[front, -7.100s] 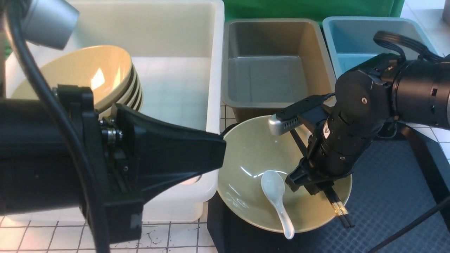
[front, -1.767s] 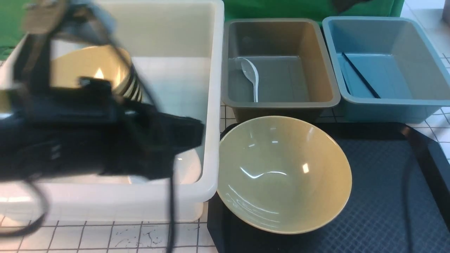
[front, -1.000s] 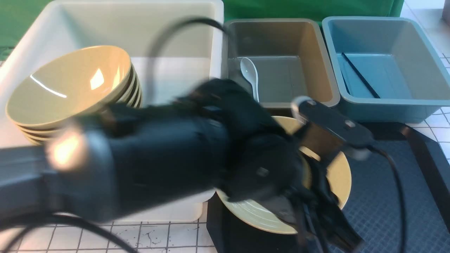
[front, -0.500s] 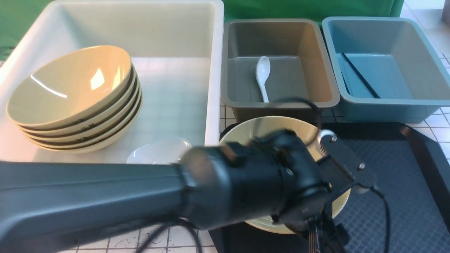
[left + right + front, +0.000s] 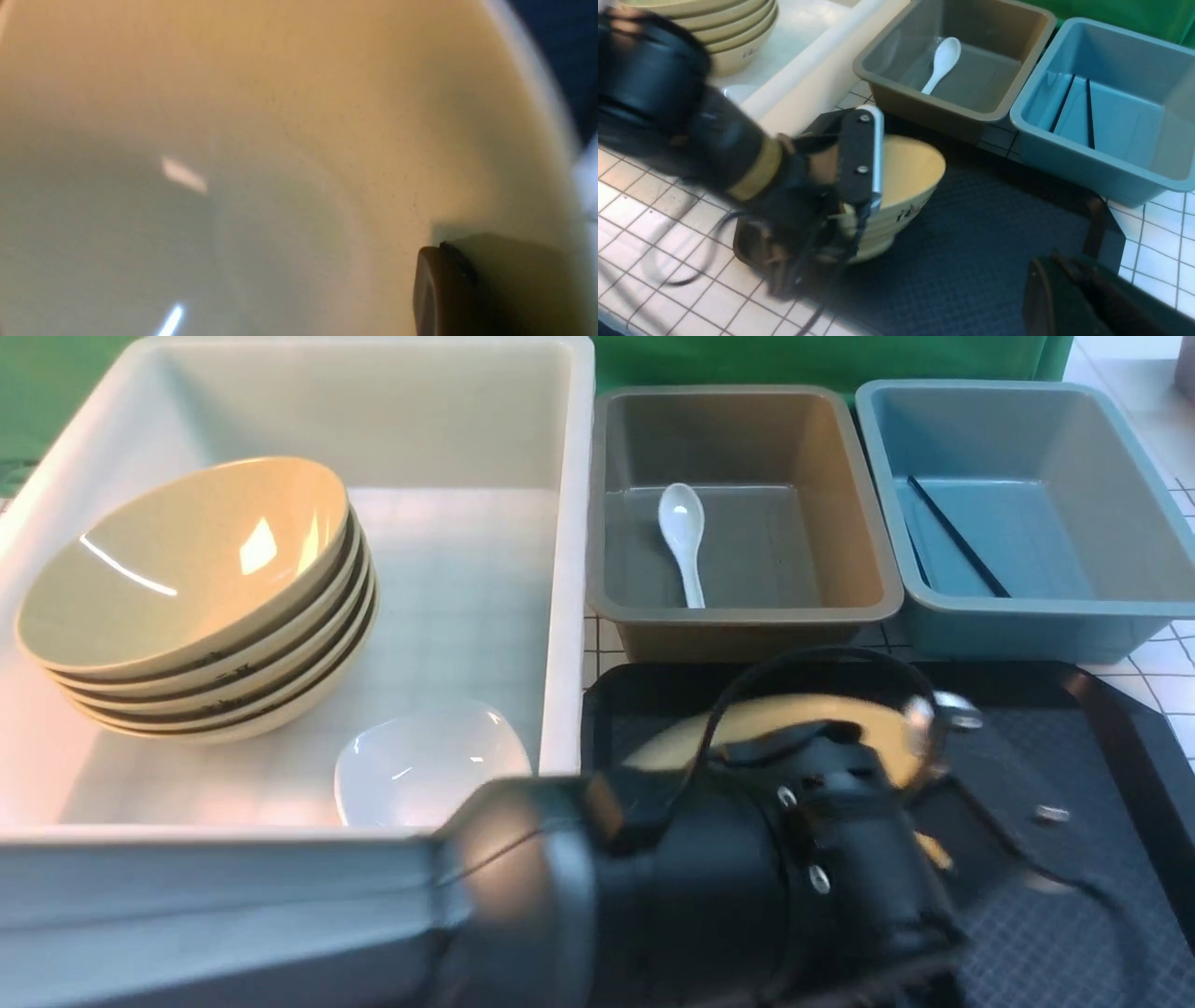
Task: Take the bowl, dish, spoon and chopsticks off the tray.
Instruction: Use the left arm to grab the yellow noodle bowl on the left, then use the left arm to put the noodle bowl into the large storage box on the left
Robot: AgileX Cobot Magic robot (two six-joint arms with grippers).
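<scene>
The olive-yellow bowl point(image 5: 911, 173), flat on the tray a half-second ago, now tilts up at lower centre of the front view, your left gripper point(image 5: 441, 261) pinching its rim and your right point(image 5: 1048, 266) pressed together empty, so its transfer looks begun.

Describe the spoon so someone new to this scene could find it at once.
Beyond the big black tray, two smallish bins stand side by side: a grey-brown one and a blue one. Look inside the grey-brown bin: the spoon is white, with an oval scoop. The thin black chopsticks are next door, in the blue bin.
</scene>
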